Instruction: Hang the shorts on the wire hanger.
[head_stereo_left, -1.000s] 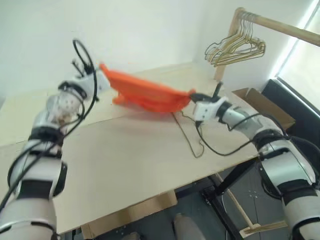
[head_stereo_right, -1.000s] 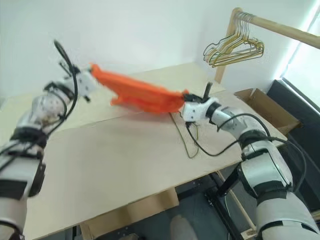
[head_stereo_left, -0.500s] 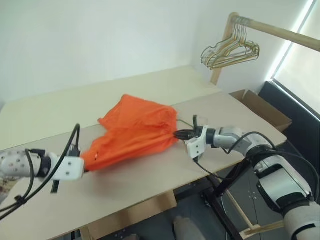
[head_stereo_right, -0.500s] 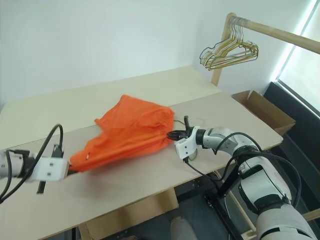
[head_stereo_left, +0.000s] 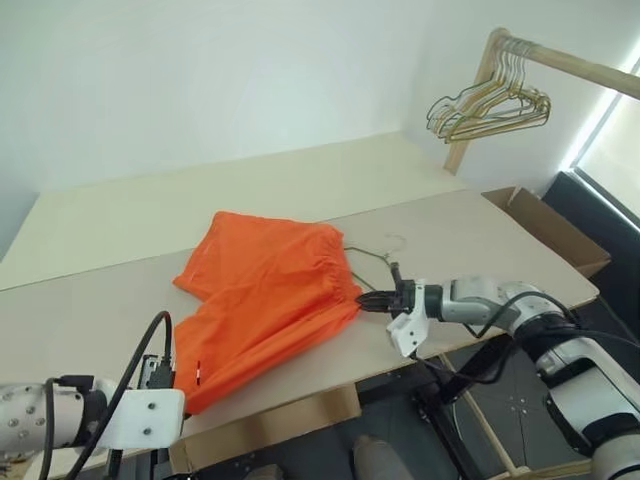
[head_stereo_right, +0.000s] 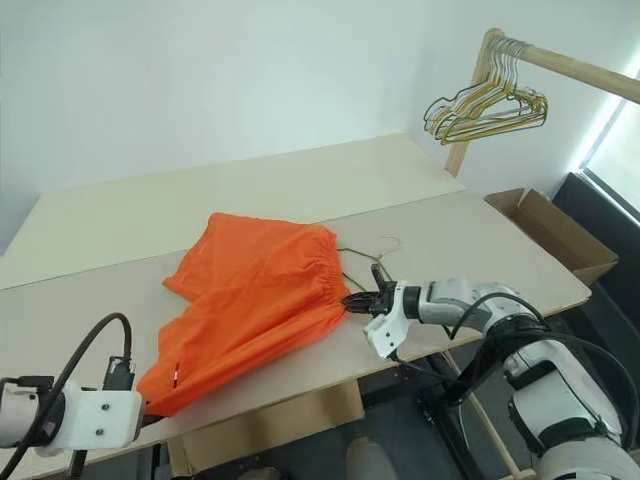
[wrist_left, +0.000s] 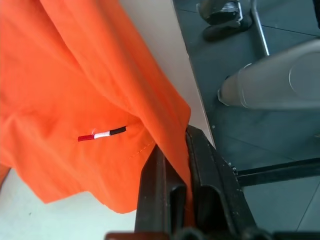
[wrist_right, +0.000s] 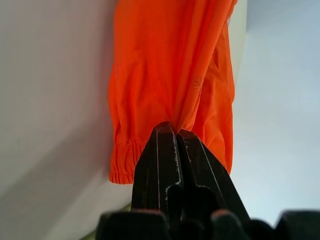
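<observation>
Left eye view: a broad, smooth, pale beige table (head_stereo_left: 250, 190) made of two flat boards runs across the scene in front of a plain white wall. At the right, a round light-wood rail (head_stereo_left: 560, 62) on a slanted post carries a bunch of thin gold and dark wire hangers (head_stereo_left: 490, 108), and an open brown cardboard box (head_stereo_left: 545, 225) sits beside the table's far end.

The shorts (head_stereo_left: 265, 300), bright orange, soft and creased, lie spread on the near board, with the gathered elastic waistband toward the right and one leg reaching the front edge.

The wire hanger (head_stereo_left: 375, 255), thin dull olive-grey metal, lies flat on the table just beyond the waistband; its small curved hook shows clear of the cloth, while the rest is partly covered.

The right gripper (head_stereo_left: 375, 300) has its two black fingers pinched together on the puckered waistband edge, as the right wrist view confirms (wrist_right: 175, 131).

In the left wrist view, the left gripper (wrist_left: 176, 150) is clamped on the hem of a leg at the table's front edge, cloth folded between its fingers, near a small red, white and black tag (wrist_left: 101, 134).
</observation>
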